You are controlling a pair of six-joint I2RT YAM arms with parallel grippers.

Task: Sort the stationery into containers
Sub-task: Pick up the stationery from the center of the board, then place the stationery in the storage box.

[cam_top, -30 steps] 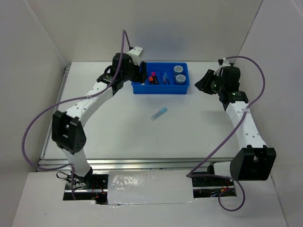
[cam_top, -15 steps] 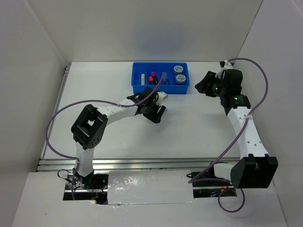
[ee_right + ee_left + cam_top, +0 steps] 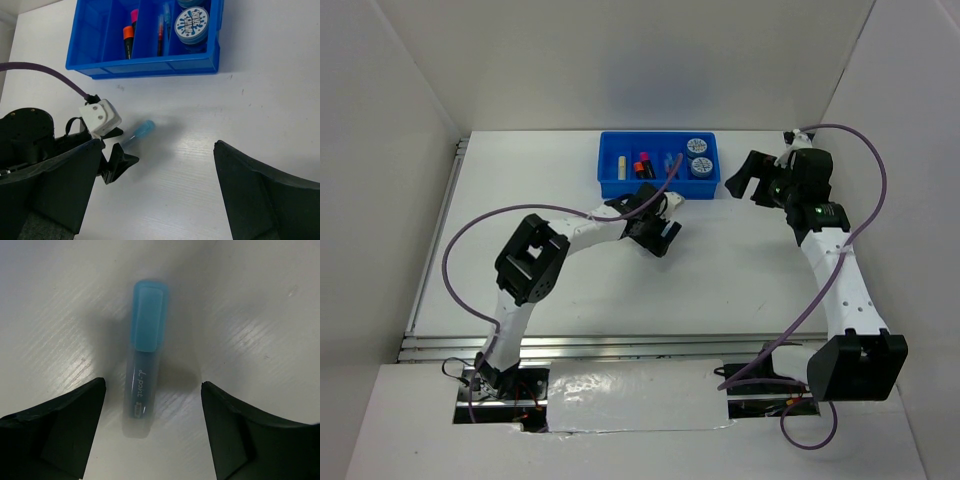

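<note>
Cropped at top: tray (image 3: 145,67); highlighter (image 3: 144,129) body behind left pincer (image 3: 120,147).

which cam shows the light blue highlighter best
Left wrist: the light blue highlighter fills the frame, cap and barrel print clear. Right wrist shows only its cap end, small and far off. In top external, the left hand covers nearly all of it.

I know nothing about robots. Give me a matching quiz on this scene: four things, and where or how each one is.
Things:
1. blue marker
2. rolls
3. orange marker
4. right claw

Places or states:
A. rightmost compartment of the tray
B. open, holding nothing
C. lying on the table, between the fingers of the open left claw, untouched
D. in the tray beside a pink marker

Pairs: 1-C, 2-A, 3-D, 4-B
</note>
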